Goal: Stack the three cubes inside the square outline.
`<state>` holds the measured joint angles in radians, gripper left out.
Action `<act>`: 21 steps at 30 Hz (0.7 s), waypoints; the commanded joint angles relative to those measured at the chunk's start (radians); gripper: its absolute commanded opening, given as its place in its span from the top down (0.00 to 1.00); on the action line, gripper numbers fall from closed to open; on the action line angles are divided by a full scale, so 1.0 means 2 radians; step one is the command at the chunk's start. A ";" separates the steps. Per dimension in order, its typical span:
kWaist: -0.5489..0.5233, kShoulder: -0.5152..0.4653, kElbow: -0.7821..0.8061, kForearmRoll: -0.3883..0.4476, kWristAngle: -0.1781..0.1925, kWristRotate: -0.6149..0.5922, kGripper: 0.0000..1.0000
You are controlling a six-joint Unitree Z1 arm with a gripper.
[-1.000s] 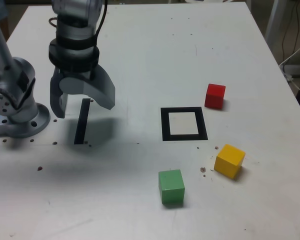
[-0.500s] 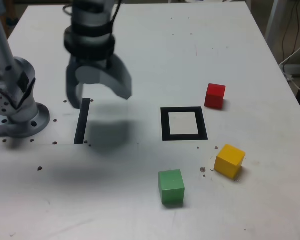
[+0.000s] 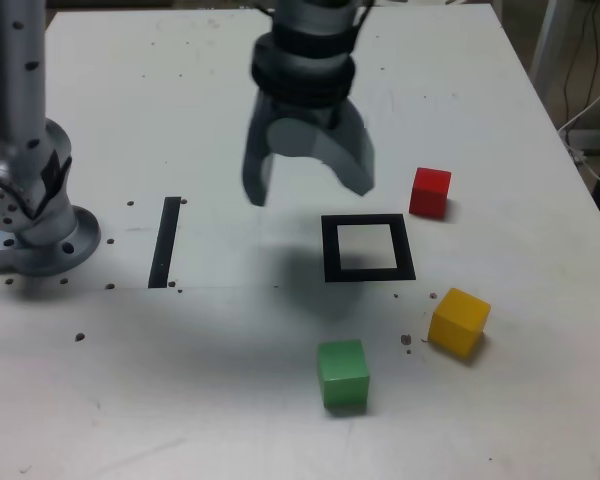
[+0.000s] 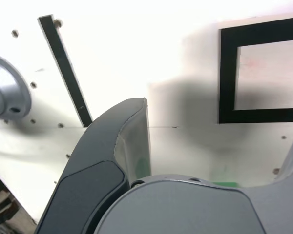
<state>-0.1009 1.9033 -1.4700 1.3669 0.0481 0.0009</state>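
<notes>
Pictured above a broad white table (image 3: 230,430), at the opening stage of a stacking job, judging by three blocks lying apart and none inside the target. Reaching over from a Unitree Z1 arm (image 3: 20,90), with its round base (image 3: 45,240) bolted down at nine o'clock of the exterior view. Shown slightly blurred in mid-air, with the gripper (image 3: 311,194) at about eleven o'clock from the target, its fingers wide apart and with nothing between them. Marked out beneath, right of centre in the exterior view, by a thick black square outline (image 3: 331,250), pale and unoccupied within. Crossed farther off, toward nine o'clock of that outline, by a straight black strip (image 3: 165,243), apparently no part of the job.

Dotted around the outline with three cubes, all standing singly on the tabletop: with the green cube (image 3: 343,374) near six o'clock, the yellow cube (image 3: 460,322) at four, turned cornerwise, and the red cube (image 3: 430,193) between one and two, closest to the frame. Glimpsed also in the wrist view as a green sliver just past the gripper body.

Likely to call next for choosing a first cube, impossible to tell which, then centring above it, turning to match its faces, descending and closing. Best set squarely inside the outline as a base for the other two; liable to topple later if placed askew.
</notes>
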 commanded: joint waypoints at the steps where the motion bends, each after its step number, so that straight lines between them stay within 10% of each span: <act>1: 0.000 0.009 -0.020 0.008 0.006 0.007 0.01; 21: 0.056 0.107 -0.153 0.012 0.035 0.126 0.01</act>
<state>-0.0045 2.1023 -1.7636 1.3955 0.1132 0.2378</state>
